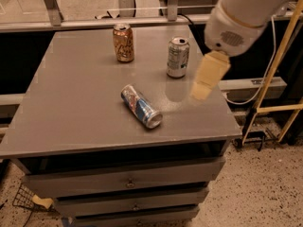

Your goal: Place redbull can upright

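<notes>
— Where's the redbull can (141, 106)?
— On its side near the middle of the table (71, 103), silver top toward the front edge. My gripper (200, 94) hovers to its right; open or closed, I can't tell.

redbull can (141, 106) blue-silver, red marks | tool (201, 91) cream, above grey table (71, 103), right side
</notes>
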Motion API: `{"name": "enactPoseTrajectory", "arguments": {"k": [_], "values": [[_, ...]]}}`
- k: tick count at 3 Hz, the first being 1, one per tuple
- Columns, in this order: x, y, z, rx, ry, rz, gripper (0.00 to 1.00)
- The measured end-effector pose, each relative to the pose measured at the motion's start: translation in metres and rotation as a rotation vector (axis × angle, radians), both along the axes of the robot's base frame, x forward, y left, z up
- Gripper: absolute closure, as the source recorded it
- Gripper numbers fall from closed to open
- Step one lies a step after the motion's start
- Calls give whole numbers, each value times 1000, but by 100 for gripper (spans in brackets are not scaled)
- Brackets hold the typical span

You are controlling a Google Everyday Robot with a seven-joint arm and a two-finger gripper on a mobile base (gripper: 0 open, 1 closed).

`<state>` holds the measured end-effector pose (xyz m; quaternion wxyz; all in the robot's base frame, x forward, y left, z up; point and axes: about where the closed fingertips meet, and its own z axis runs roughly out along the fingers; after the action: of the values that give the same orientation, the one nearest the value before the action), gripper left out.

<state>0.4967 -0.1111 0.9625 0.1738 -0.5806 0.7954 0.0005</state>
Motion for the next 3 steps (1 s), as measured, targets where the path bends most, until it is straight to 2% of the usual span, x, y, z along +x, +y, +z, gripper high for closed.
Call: {"name": "enactPoseTrajectory", "arguments": {"k": [1,2,3], "values": [[27,49,-9,-53,54,-46,0],[44,91,-28,-113,121,-124,0],[44,118,-45,-144,180,-214,0]]}}
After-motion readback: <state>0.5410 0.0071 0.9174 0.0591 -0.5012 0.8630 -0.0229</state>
